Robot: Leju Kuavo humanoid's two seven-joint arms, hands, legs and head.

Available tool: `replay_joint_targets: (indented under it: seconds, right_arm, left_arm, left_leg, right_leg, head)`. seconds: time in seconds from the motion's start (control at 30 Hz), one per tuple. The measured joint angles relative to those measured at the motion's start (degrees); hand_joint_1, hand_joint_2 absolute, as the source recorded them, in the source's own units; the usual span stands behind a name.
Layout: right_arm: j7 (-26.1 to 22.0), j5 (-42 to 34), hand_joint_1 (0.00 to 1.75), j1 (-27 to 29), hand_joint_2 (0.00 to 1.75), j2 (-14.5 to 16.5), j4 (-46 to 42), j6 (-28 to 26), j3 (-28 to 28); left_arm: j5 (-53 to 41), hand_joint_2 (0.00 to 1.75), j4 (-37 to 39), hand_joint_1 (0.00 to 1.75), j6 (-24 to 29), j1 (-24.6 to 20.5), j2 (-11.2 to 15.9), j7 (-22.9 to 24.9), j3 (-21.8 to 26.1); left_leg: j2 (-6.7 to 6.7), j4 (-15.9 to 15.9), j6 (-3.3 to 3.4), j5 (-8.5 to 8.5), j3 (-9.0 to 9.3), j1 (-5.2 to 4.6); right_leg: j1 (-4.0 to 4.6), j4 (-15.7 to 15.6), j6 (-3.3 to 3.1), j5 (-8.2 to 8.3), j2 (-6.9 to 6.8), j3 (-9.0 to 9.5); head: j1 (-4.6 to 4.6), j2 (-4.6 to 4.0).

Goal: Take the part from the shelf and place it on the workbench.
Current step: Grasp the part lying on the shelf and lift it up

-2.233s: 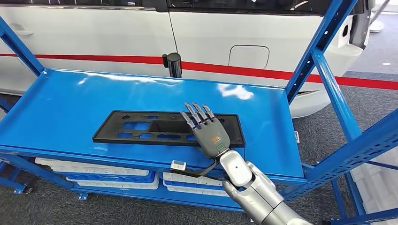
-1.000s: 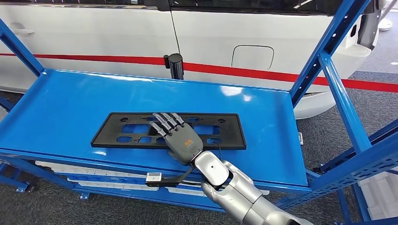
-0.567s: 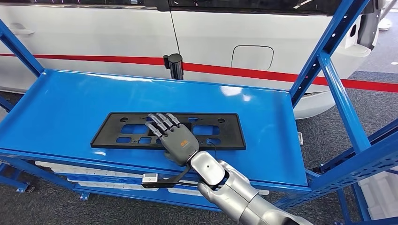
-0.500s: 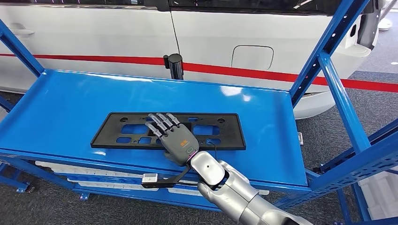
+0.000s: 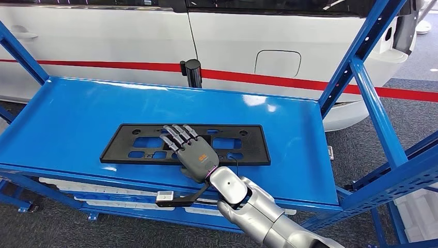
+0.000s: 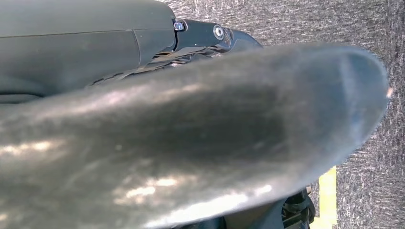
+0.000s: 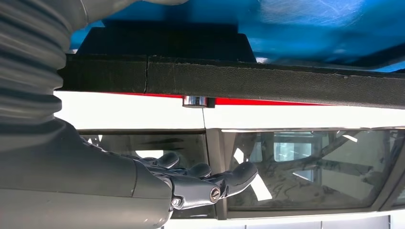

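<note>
**A:** From the head view, what lies on the shelf?

**B:** A flat black part [image 5: 186,143], long and pierced with cut-outs, rests on the blue shelf [image 5: 77,113] near its front edge, about midway along. The right hand [image 5: 192,154] reaches over that front edge on a silver arm, palm down above the part's middle, fingers stretched forward and a little apart. Whether the hand touches the part cannot be told from here; nothing is clasped in it.

**A:** And behind the shelf?

**B:** A white car [image 5: 129,36] behind a red barrier belt stands along the back edge. A short black post [image 5: 191,72] rises at that edge, near its middle. White trays [image 5: 103,187] sit on the level below.

**A:** The left wrist view?

**B:** The left hand [image 6: 191,143] appears as a blurred grey mass very close to the lens, over grey carpet [image 6: 372,28]. Whether its fingers are apart or closed cannot be told.

**A:** The right wrist view?

**B:** The right hand's dark fingers [image 7: 234,179] extend straight, lying close side by side, apart from the part's black edge [image 7: 267,81], which crosses the frame as a long band against the blue shelf. The car's window [image 7: 305,167] shows past them.
</note>
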Motion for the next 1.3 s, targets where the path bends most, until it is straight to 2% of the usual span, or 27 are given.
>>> replay_joint_targets:
  seconds: [0.3, 0.33, 0.43, 0.5, 0.67, 0.97, 1.0, 1.1, 1.13, 1.3]
  right_arm:
    - [0.32, 0.20, 0.00, -0.06, 1.75, 0.00, 0.07, 0.33, 0.02]
    - [1.49, 0.93, 0.00, -0.25, 1.75, 0.05, 0.30, 1.24, 0.04]
    - [9.00, 4.58, 0.00, -3.19, 1.75, 1.58, 4.54, 4.81, 0.14]
    - [11.42, 5.34, 0.00, -5.81, 1.75, 3.03, 8.98, 5.00, 0.11]
    - [11.98, 5.65, 0.00, -9.33, 1.75, 5.23, 15.79, 4.49, 0.07]
    - [12.37, 5.92, 0.03, -11.18, 1.75, 6.79, 19.91, 4.71, 0.07]
    - [12.45, 5.97, 0.24, -11.28, 1.75, 6.90, 20.17, 4.81, 0.07]
    - [12.64, 6.04, 1.34, -11.60, 1.75, 7.27, 21.01, 5.93, 0.07]
    - [12.68, 6.08, 1.51, -11.73, 1.75, 7.42, 21.34, 6.65, 0.07]
    - [12.72, 6.21, 1.54, -12.02, 1.75, 7.94, 22.42, 9.32, 0.07]
  left_arm:
    - [-0.07, 0.00, 0.00, 0.00, -0.01, 0.00, 0.02, 0.00, 0.00]
    - [-0.28, 0.00, 0.00, 0.00, -0.03, 0.00, 0.02, 0.02, -0.03]
    - [-1.60, 0.00, 0.00, 0.00, -0.10, -0.16, 0.00, 0.43, -0.27]
    - [-2.15, 0.00, 0.00, 0.00, -0.10, -0.37, -0.02, 0.80, -0.49]
    - [-2.52, 0.00, 0.00, 0.00, -0.09, -0.45, -0.09, 1.05, -0.71]
    - [-2.55, 0.00, 0.00, 0.00, -0.09, -0.45, -0.10, 1.05, -1.01]
    - [-2.55, 0.00, 0.00, 0.00, -0.09, -0.45, -0.10, 1.05, -1.02]
    - [-2.57, 0.00, 0.00, 0.00, -0.08, -0.44, -0.11, 1.13, -1.05]
    - [-2.57, 0.00, 0.00, 0.00, -0.05, -0.44, -0.13, 1.16, -1.05]
    - [-2.57, 0.00, 0.00, 0.00, 0.18, -0.43, -0.29, 1.22, -1.05]
  left_leg:
    - [0.00, 0.00, 0.00, 0.00, 0.01, 0.00]
    - [0.00, 0.00, 0.00, 0.00, 0.00, 0.00]
    - [0.12, 0.00, -0.01, -0.01, 0.10, 0.00]
    - [0.12, 0.00, -0.03, -0.01, 0.20, 0.00]
    - [0.16, 0.00, -0.04, 0.00, 0.37, -0.01]
    - [0.18, -0.01, -0.05, 0.00, 0.56, -0.01]
    - [0.18, -0.01, -0.05, 0.00, 0.58, -0.01]
    - [0.18, -0.01, -0.05, 0.00, 0.64, -0.01]
    - [0.18, -0.01, -0.05, 0.00, 0.66, -0.01]
    - [0.18, -0.01, -0.05, 0.00, 0.72, -0.01]
  right_leg:
    - [0.00, 0.00, 0.00, 0.00, 0.00, 0.01]
    - [0.00, 0.00, 0.00, 0.00, 0.00, 0.01]
    - [0.00, -0.01, -0.03, 0.02, 0.05, 0.05]
    - [0.01, -0.01, -0.06, 0.01, 0.05, 0.13]
    - [0.02, -0.02, -0.16, 0.07, 0.05, 0.29]
    - [0.02, -0.02, -0.18, 0.08, 0.06, 0.46]
    - [0.02, -0.02, -0.18, 0.08, 0.06, 0.48]
    - [0.02, -0.02, -0.19, 0.08, 0.06, 0.54]
    - [0.02, -0.02, -0.19, 0.08, 0.06, 0.56]
    - [0.02, -0.02, -0.19, 0.09, 0.06, 0.62]
  head:
    - [0.00, 0.00]
    - [0.01, 0.00]
    - [-0.01, 0.00]
    - [-0.01, 0.00]
    - [0.00, 0.00]
    - [0.00, 0.00]
    - [0.00, 0.00]
    - [0.00, 0.00]
    - [0.00, 0.00]
    - [0.00, 0.00]
